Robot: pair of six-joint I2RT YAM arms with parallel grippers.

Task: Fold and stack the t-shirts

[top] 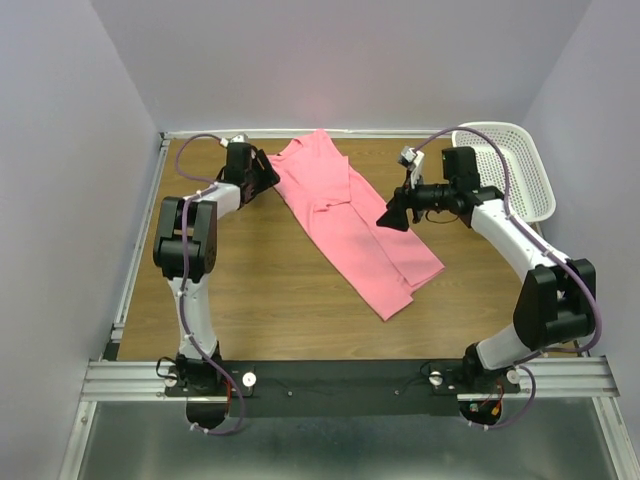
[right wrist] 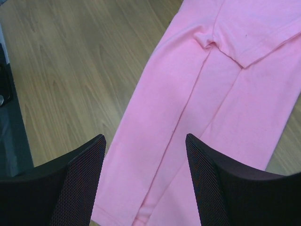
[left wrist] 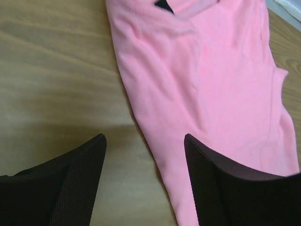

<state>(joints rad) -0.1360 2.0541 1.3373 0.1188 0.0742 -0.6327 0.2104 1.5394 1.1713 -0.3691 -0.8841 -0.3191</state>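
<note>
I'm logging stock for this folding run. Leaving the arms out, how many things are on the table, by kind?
T-shirt: 1
Basket: 1
Total: 2

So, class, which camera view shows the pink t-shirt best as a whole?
The top external view: it alone shows the whole t-shirt, a long diagonal strip on the table. The left wrist view shows only its neck end and dark label; the right wrist view, only part of the body and a sleeve hem.
</note>
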